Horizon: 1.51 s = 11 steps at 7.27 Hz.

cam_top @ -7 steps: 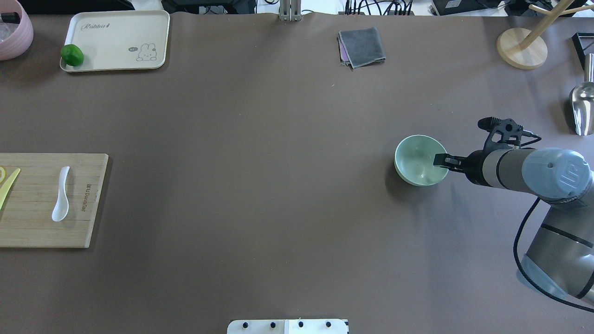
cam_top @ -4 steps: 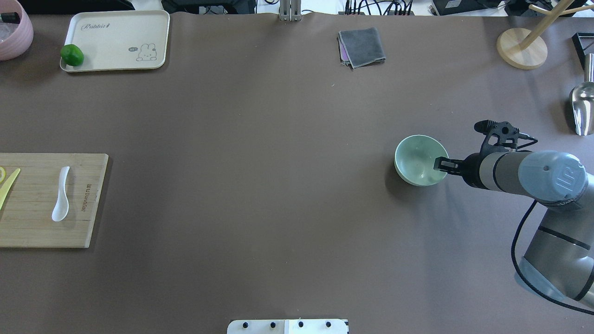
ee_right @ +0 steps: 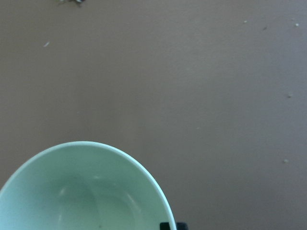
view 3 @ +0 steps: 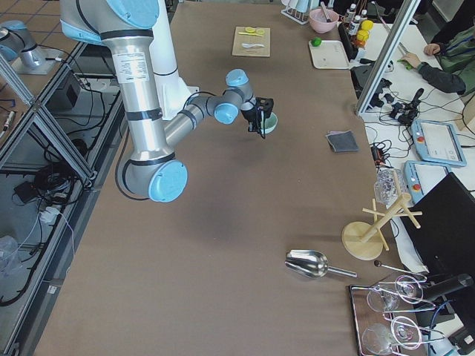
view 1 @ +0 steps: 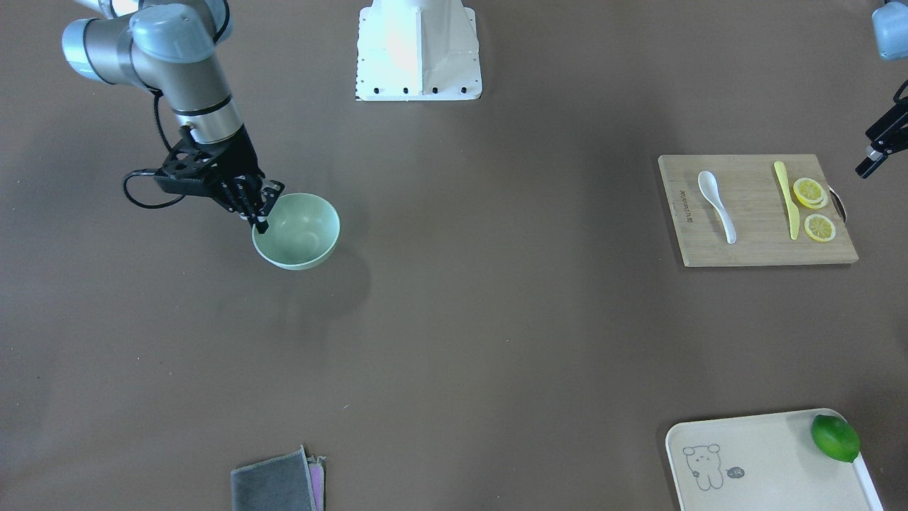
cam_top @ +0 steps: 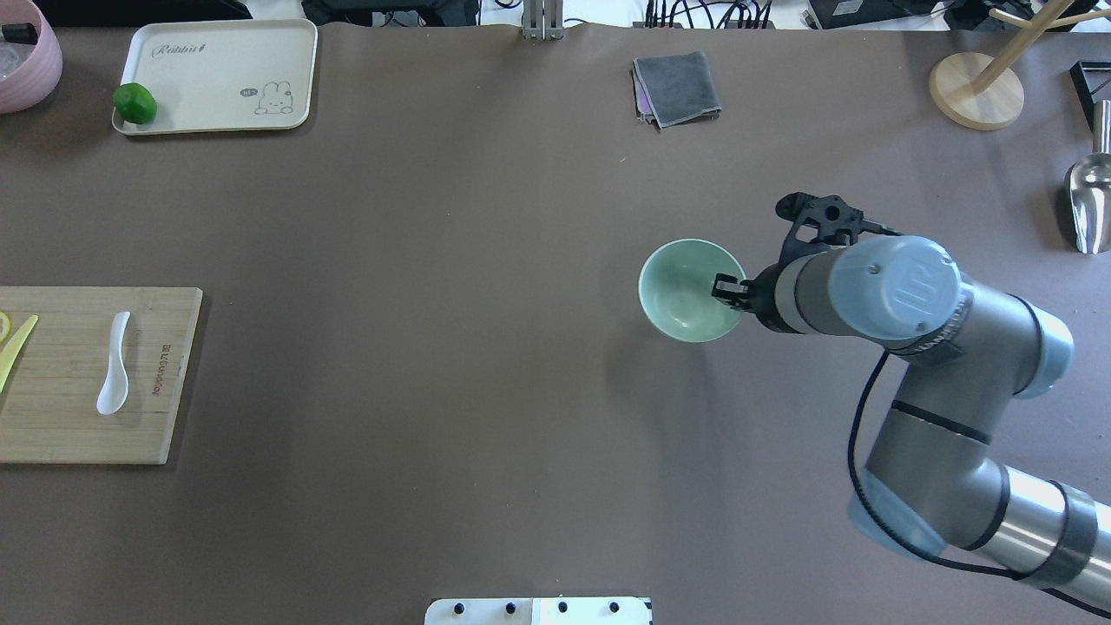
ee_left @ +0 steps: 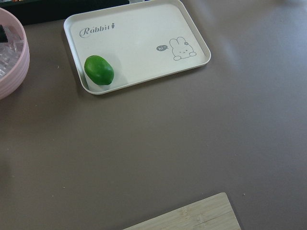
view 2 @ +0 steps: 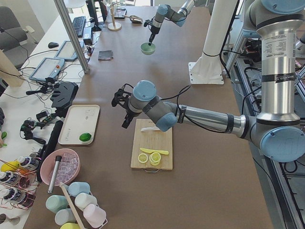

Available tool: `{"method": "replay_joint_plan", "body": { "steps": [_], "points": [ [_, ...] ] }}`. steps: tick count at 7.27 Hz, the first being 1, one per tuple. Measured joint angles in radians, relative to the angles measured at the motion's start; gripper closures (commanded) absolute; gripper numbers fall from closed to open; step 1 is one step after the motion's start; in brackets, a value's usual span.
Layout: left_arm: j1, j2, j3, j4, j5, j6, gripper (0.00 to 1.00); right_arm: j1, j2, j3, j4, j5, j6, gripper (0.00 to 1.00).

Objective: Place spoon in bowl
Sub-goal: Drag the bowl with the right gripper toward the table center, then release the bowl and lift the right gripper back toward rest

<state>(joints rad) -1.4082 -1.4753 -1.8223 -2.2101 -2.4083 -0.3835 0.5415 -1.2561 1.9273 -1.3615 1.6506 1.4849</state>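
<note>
The pale mint-green bowl is right of the table's middle, its shadow offset as if it hangs just above the table. It also shows in the front view and the right wrist view. My right gripper is shut on the bowl's right rim, one finger inside and one outside. The white spoon lies on the wooden cutting board at the far left, scoop toward me. My left gripper hovers off the board's outer end, apart from the spoon; I cannot tell its jaws' state.
A yellow knife and lemon slices lie on the board. A cream tray with a lime and a pink bowl are at far left. A grey cloth, wooden stand and metal scoop are at the back.
My right arm has carried the bowl to the left, toward the table's middle, still gripping its rim. The spoon and board have not moved.
</note>
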Motion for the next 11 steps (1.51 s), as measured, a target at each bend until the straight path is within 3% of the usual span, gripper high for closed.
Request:
{"method": "replay_joint_plan", "body": {
  "steps": [1, 3, 4, 6, 8, 9, 11],
  "points": [
    [0.003, 0.001, 0.000, 0.001, 0.000, 0.000, 0.02, -0.051, 0.110, -0.023, -0.098, -0.025, 0.056, 1.00],
    [0.014, 0.001, 0.000, 0.001, 0.000, -0.001, 0.02, -0.121, 0.286, -0.155, -0.167, -0.050, 0.140, 1.00],
    [0.018, 0.001, 0.000, 0.001, 0.000, -0.001, 0.02, -0.138, 0.340, -0.216, -0.170, -0.053, 0.162, 0.02],
    [0.019, 0.001, 0.001, 0.001, 0.000, -0.002, 0.02, -0.152, 0.377, -0.253, -0.167, -0.086, 0.149, 0.00],
    [0.021, 0.000, 0.001, 0.006, 0.000, -0.010, 0.02, -0.113, 0.392, -0.220, -0.171, -0.090, 0.079, 0.00],
    [0.025, 0.001, -0.001, 0.009, 0.001, -0.053, 0.02, -0.049, 0.383, -0.183, -0.176, -0.030, 0.008, 0.00],
    [0.077, 0.036, -0.007, -0.036, 0.007, -0.249, 0.02, 0.147, 0.296, -0.110, -0.179, 0.179, -0.237, 0.00]
  ]
}}
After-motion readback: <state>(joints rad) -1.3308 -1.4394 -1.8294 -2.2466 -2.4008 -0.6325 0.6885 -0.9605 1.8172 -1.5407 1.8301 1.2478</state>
